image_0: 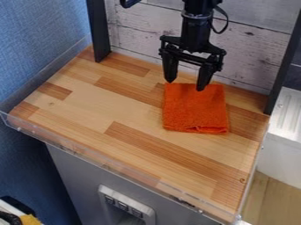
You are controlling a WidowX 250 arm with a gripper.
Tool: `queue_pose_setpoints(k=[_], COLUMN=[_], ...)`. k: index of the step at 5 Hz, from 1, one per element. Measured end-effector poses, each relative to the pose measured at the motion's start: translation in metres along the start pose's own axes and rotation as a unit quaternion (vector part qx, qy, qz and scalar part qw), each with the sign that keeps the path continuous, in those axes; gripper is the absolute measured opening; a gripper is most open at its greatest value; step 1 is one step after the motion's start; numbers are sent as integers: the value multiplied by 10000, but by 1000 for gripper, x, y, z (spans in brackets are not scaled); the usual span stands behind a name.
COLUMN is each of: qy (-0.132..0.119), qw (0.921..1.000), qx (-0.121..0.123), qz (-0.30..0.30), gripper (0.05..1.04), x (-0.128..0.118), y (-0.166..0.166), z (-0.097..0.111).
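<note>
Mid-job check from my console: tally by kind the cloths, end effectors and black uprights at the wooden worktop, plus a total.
Folded orange cloth: 1
Black end effector, open at the cloth's far edge: 1
Black uprights, left one and right one: 2
Total: 4

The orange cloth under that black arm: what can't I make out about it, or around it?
- Orange cloth's underside, camera view: hidden by its own upper layer.
- Whether the pincer touches the cloth, camera view: the slanted angle leaves it unclear.
- Black arm's upper part, camera view: cut off by the top edge.
- Rest of the yellow item, camera view: cut off by the bottom edge.
</note>
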State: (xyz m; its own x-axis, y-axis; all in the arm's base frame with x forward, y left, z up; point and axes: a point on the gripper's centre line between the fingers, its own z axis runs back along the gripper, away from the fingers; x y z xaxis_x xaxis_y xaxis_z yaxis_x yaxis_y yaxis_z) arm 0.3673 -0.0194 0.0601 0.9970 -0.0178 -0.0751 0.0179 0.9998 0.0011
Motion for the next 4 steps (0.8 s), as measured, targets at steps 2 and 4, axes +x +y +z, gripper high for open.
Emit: queue_pose_setpoints(k=[2, 4], qy=[38, -249], qw=[9972, 9824], qx=[-9, -4], qz=[-748, -1849], gripper=[993, 990], x=[-4, -11], y=[0, -1], z=[-7, -8])
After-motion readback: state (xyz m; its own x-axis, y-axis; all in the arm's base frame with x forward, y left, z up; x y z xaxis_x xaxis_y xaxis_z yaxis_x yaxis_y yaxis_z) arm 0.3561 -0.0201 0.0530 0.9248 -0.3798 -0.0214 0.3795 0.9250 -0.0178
